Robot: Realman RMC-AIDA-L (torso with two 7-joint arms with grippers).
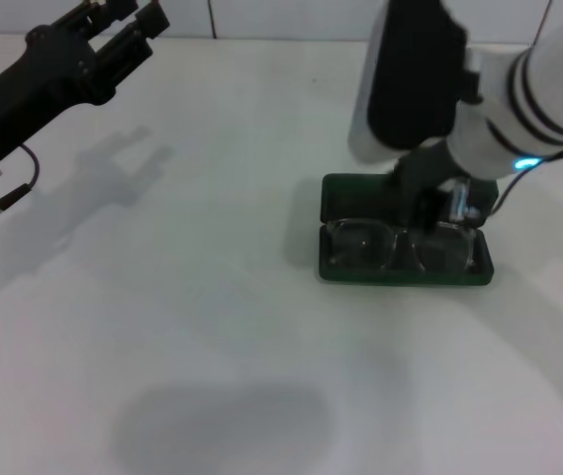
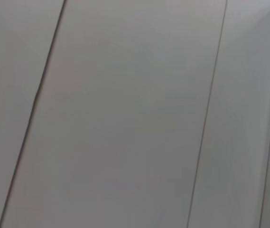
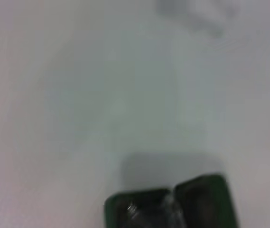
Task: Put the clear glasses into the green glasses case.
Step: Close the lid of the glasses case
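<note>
The clear glasses (image 1: 402,243), a see-through plastic pair with transparent frame and lenses, lie inside the near half of the green glasses case (image 1: 338,203), a dark green flat hinged hard case with rounded corners that sits open on the white desk (image 1: 192,297). The lenses sit side by side along the length of the case, and the frame stays within its rim. The case's other half lies flat just behind, toward the far side of the desk, and is partly covered by the arm above it.

The right claw (image 1: 437,210) reaches down from the white right arm onto the case, at the side of the glasses nearer the robot's right. Its dark fingers are at the frame there, but the wrist body blocks the tips, so I cannot tell whether they grip the glasses or stand apart from them. In the right wrist view the case (image 3: 210,199) appears as a dark green shape at the edge of the picture with a faint glint of the clear frame (image 3: 170,209) inside; the claw's own fingers do not show there.

The left claw (image 1: 128,30), black, is held high over the far left part of the desk, well apart from the case, its fingers set wide apart and holding nothing. The left wrist view shows only pale wall panels (image 2: 125,118) with thin seams.
</note>
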